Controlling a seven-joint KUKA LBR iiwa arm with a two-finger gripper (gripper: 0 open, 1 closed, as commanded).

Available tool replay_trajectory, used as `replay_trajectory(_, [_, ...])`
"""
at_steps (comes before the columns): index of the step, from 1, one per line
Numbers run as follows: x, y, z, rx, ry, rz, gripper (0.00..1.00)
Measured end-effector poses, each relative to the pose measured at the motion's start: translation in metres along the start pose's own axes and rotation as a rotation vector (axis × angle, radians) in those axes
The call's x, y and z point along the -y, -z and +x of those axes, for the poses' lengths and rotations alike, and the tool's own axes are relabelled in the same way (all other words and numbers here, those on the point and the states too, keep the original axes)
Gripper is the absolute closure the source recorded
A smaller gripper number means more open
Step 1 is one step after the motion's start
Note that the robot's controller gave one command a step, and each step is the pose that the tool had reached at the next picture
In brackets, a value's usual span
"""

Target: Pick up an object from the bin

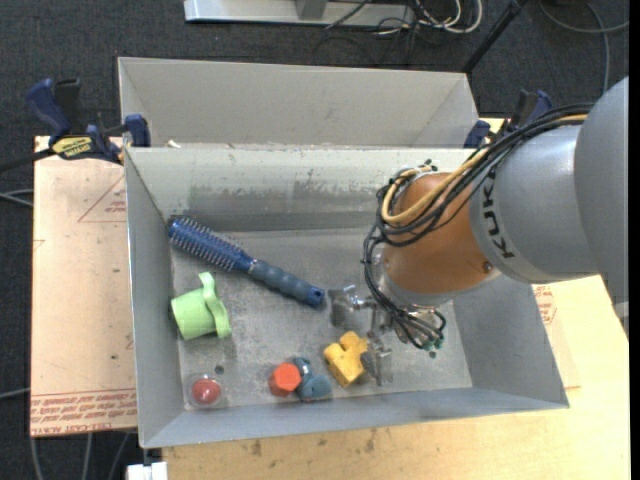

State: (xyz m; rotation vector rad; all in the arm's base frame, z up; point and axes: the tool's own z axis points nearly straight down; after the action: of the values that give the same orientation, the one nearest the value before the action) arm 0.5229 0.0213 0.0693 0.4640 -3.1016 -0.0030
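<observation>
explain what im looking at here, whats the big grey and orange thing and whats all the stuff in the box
The big grey shape is a robot arm reaching in from the right. The orange cover and the cables are part of its wrist. The single camera looks down from above, slightly to one side.

The box is a grey metal bin of small loose things, and the arm's job is to pick one out. At the arm's tip is its gripper, low near the bin's floor, right beside a small yellow block. Nothing shows it holding anything.

Further left lie a blue hairbrush, a green plastic cup-like piece, a small red round thing, and an orange-red piece next to a small blue piece.
</observation>
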Motion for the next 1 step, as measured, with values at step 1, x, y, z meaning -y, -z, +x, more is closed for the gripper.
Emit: replay_trajectory(1, [-0.0200,0.0319,0.0394,0.010,-0.036,0.002,0.00])
